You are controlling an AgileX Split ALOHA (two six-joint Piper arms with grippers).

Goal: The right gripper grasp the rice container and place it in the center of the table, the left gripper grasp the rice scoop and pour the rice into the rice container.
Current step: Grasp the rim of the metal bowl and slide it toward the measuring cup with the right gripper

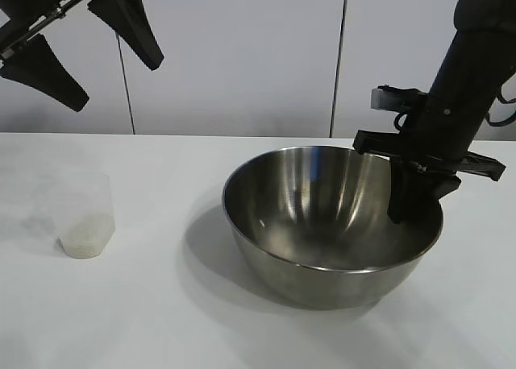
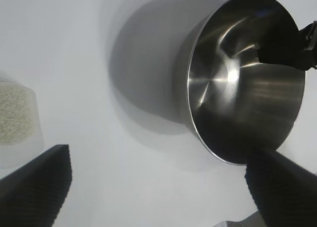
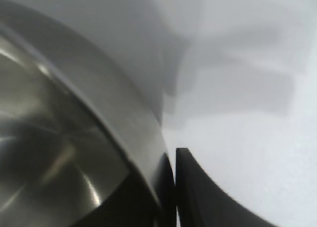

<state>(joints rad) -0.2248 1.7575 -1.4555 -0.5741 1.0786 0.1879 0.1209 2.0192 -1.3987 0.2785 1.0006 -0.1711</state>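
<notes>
Right gripper [image 1: 417, 193] clamped on the rice container [image 1: 322, 224] rim — left gripper [image 1: 89, 51] apart, aloft.

Both arms are black. The left gripper [image 1: 81, 51] has two broad, tapered fingers [image 2: 34, 187] with a fine woven texture on the surface. The right gripper [image 1: 407, 216] hangs from a thick round black forearm, with flat black side plates and a small pale block near the wrist.
</notes>
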